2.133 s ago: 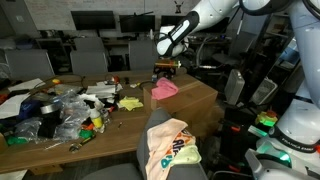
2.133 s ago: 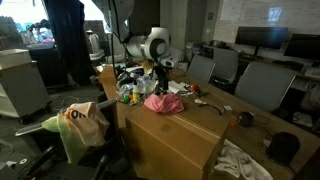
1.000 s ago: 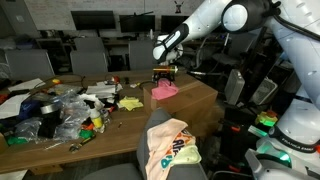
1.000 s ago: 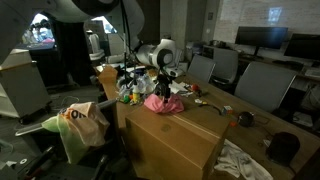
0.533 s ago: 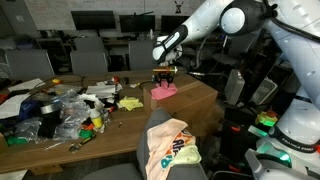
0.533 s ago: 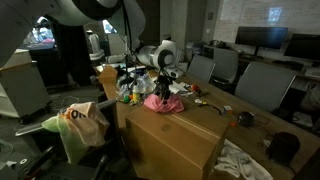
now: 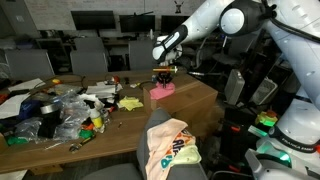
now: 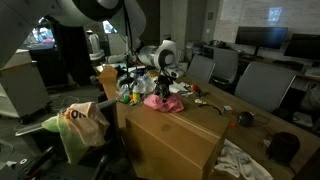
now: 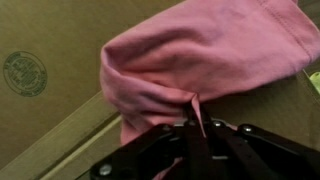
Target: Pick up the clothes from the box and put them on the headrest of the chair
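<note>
1. Your gripper (image 9: 190, 126) is sitting fully closed at the bottom of the wrist view. Its fingertips are pinching a small fold at the edge of the pink garment (image 9: 200, 60), and most of the cloth is lying beyond the jaws, not between them.
2. The pink garment is resting bunched on the flat top of the cardboard box (image 9: 45, 70), with its longer side running across the wrist view. You are gripping it by one edge only, so the bulk will probably be hanging below the fingers once it leaves the box.
3. In both exterior views the gripper is pointing straight down onto the box top, with nothing standing close around it.
4. The grey chair (image 7: 150, 162) is standing just beside the box, off one long side. Your carry is therefore running across the box top and out over that edge to the headrest (image 7: 157, 122).
5. The pale yellow-green garment (image 7: 160, 138) and the peach printed garment (image 7: 178, 150) are already draping over the headrest. I judge that the pink one is the last left on the box.
6. Farther along from the box, the clear plastic bags (image 7: 70, 112) are lying well apart from your path.
</note>
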{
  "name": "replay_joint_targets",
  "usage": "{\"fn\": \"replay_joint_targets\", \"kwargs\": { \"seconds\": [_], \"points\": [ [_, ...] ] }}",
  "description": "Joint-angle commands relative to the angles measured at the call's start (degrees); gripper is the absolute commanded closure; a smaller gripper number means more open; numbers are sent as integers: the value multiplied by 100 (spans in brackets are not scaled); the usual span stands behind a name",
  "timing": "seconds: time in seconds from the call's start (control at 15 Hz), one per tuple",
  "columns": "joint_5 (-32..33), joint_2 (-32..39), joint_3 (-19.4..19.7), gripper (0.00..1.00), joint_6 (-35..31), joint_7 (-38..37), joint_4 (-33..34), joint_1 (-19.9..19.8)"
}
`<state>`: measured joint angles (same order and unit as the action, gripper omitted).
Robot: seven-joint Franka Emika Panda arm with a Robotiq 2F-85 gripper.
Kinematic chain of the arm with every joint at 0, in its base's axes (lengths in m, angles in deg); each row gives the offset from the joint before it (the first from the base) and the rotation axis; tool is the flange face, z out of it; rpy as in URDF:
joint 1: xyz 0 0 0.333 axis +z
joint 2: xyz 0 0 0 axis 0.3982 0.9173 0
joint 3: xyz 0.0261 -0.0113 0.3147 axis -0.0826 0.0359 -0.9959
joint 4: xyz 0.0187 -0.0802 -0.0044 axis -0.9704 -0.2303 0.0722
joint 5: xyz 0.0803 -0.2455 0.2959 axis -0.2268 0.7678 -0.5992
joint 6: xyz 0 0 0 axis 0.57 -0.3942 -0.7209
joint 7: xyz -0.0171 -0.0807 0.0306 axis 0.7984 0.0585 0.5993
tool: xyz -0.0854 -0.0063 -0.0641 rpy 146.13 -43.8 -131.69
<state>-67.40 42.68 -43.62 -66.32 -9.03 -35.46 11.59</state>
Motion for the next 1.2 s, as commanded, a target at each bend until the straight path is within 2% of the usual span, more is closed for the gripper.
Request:
{"fn": "replay_joint_targets", "kwargs": {
  "seconds": [0.0,0.2,0.4,0.87,1.13],
  "points": [
    [-155,-236,27,99,34,135,-126,77],
    [-130,-559,40,99,-60,114,-424,184],
    [-99,-1190,42,99,-183,131,-991,333],
    [405,-3097,101,99,-350,-60,-2537,925],
    [713,-4225,-19,99,-465,-144,-3356,1079]
  ]
}}
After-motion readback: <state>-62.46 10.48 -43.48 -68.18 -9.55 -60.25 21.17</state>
